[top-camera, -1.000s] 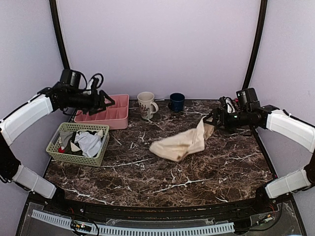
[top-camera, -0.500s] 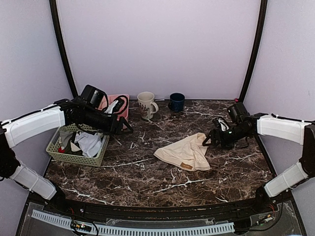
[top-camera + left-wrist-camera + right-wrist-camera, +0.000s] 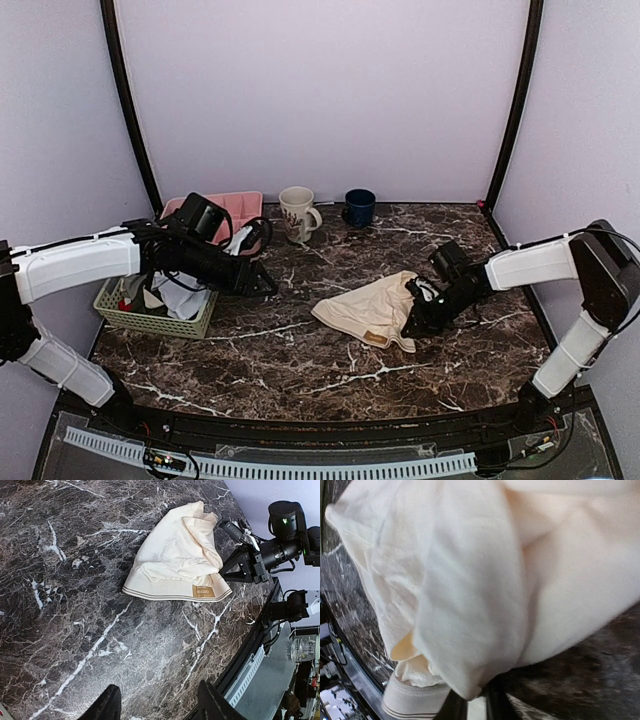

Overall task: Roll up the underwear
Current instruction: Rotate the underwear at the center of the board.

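The underwear (image 3: 368,308) lies loosely bunched on the marble table right of centre, cream-beige, its striped waistband and brown label (image 3: 204,591) toward the front. My right gripper (image 3: 411,325) is low on the table at the garment's right front edge. In the right wrist view the pale fabric (image 3: 470,580) fills the frame, and the right gripper (image 3: 476,696) has its fingers nearly together with a fold of cloth at their tips. My left gripper (image 3: 266,287) hovers left of the underwear, apart from it. In its wrist view the left gripper (image 3: 160,705) is open over bare marble.
A green basket (image 3: 112,300) of mixed clothes stands at the left, partly under the left arm. Behind it is a pink tray (image 3: 240,204). A white mug (image 3: 297,213) and a blue cup (image 3: 359,207) stand at the back. The table's front edge (image 3: 250,645) is close.
The underwear, falling from the raised right gripper a second ago, now lies on the table. The right gripper came down to its right front edge and nearly closed. The left arm swung right and lower.
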Motion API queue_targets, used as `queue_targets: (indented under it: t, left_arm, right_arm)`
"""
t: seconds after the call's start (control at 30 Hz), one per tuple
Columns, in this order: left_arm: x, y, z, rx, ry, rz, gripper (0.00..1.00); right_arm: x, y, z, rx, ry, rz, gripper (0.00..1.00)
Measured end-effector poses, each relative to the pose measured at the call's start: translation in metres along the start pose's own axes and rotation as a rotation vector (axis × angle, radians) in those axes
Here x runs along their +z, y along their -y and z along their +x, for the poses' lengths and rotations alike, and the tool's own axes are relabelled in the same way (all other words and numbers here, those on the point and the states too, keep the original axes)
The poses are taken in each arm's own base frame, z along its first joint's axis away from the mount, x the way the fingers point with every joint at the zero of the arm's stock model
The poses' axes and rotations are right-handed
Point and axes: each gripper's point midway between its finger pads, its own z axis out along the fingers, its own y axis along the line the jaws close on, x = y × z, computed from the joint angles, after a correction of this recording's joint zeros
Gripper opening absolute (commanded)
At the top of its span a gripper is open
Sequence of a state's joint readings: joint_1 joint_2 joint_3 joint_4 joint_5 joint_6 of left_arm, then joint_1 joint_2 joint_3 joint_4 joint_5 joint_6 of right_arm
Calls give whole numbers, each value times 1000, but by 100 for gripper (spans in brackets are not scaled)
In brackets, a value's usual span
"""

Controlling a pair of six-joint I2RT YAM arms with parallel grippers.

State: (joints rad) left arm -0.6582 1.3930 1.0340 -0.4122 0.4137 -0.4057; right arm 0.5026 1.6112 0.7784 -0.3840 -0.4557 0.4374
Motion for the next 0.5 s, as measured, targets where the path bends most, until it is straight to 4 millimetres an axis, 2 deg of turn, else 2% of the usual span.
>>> queue_targets:
  t: [0.07, 0.13, 0.2, 0.3, 0.37, 0.4, 0.47, 0.5]
  left_arm:
    - [-3, -1, 1, -3, 8, -6, 48]
    - [-4, -2, 3, -8, 14, -11, 48]
    - [-3, -6, 7, -20, 12, -26, 50]
    - [1, -13, 13, -42, -7, -44, 53]
    - [5, -15, 15, -53, -19, -48, 54]
    - [7, -15, 16, -57, -25, -49, 54]
    - [11, -15, 19, -61, -39, -50, 54]
    - [13, -14, 20, -61, -43, -49, 54]
  right_arm:
    - [10, -15, 11, -19, -20, -38, 2]
    - [24, -43, 34, -36, -67, -88, 10]
    - [35, -79, 59, -80, -128, -140, 27]
    - [38, -155, 87, -203, -212, -251, 55]
    - [22, -199, 80, -271, -193, -335, 59]
    - [13, -211, 73, -286, -169, -364, 59]
    - [-22, -227, 41, -308, -64, -423, 58]
    - [-36, -225, 26, -301, -18, -431, 58]
